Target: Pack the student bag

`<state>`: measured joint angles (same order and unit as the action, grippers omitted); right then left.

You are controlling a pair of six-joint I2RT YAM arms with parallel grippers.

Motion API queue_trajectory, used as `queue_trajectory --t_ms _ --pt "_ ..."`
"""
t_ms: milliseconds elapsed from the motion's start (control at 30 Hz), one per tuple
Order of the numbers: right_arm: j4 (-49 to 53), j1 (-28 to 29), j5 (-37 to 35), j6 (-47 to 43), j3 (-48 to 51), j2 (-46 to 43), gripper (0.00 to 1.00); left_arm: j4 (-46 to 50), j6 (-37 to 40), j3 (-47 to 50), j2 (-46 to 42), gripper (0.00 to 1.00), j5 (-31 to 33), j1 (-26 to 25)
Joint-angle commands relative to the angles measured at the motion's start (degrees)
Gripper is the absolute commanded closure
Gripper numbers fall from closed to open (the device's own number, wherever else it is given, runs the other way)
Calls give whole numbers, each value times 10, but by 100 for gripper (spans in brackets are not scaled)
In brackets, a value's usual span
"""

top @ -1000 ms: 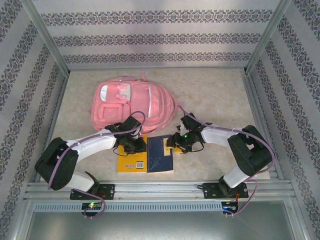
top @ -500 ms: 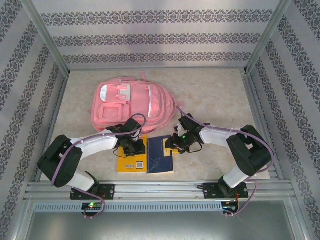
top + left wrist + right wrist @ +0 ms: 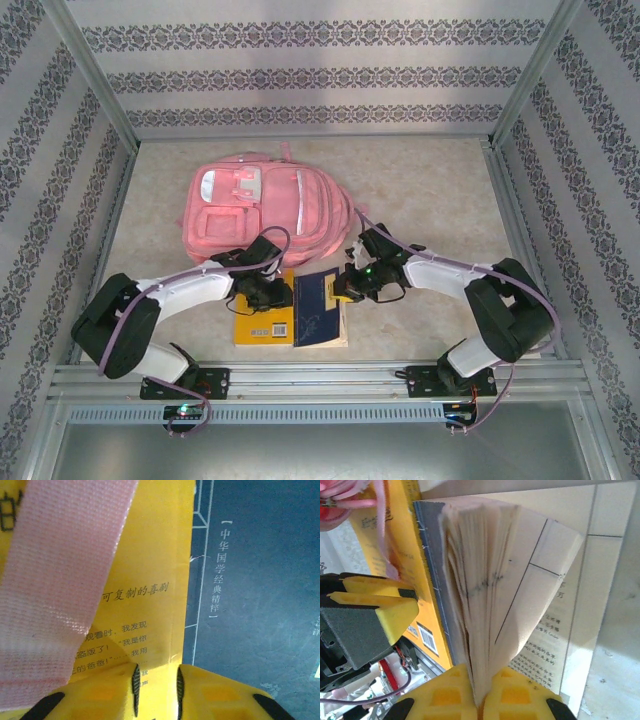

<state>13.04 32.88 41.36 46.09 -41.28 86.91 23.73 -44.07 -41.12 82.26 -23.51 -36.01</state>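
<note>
The student bag (image 3: 265,205), a big pink backpack, lies flat at the back left of the table. In front of it a yellow book (image 3: 262,325) and a dark blue book (image 3: 318,310) lie side by side. My right gripper (image 3: 481,680) is shut on a sheaf of the blue book's pages (image 3: 490,570), which fan upward from its jaws. My left gripper (image 3: 156,672) hovers low over the yellow book's (image 3: 150,555) right edge, next to the blue cover (image 3: 260,580). Its jaws stand narrowly open with nothing between the pads. A pink strap (image 3: 60,580) crosses the yellow cover.
Patterned walls and metal rails (image 3: 300,378) enclose the table. Bare tabletop (image 3: 430,190) lies to the right of the bag. In the right wrist view my left gripper's yellow finger (image 3: 380,605) is close to the blue book's spine, and a printed page (image 3: 570,605) lies open underneath.
My right gripper has closed on the blue book's pages and lifted its right side, so the book looks narrower from above. My left jaws have parted slightly; that arm has barely moved.
</note>
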Motion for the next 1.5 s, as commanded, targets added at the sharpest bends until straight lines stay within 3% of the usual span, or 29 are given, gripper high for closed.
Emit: queue_trajectory --t_ms 0,200,467,633,867,1100,1200,1333,1400,1467 --pt "3 -5 4 -22 6 -41 100 21 -8 3 -42 62 8 3" --pt "-36 -22 41 7 39 -105 100 32 7 -9 -75 41 -56 20" --pt "-76 -37 86 69 70 -193 100 9 36 -17 -103 32 -114 48" --pt "-148 -44 103 124 119 -250 100 -161 -30 40 -126 30 -211 66" --pt "-234 -65 133 203 156 -313 100 -347 -140 81 -135 33 -286 67" --pt "-293 -70 105 243 145 -328 100 -634 -319 142 -98 47 -326 65" --pt "-283 -70 120 243 131 -316 100 -692 -347 156 -96 68 -324 62" --pt "-189 -79 131 192 103 -322 100 -700 -344 152 -100 99 -330 61" --pt "-142 -91 124 178 87 -330 68 -714 -351 154 -107 100 -325 60" --pt "-73 -97 102 141 67 -341 50 -722 -349 157 -119 100 -317 61"
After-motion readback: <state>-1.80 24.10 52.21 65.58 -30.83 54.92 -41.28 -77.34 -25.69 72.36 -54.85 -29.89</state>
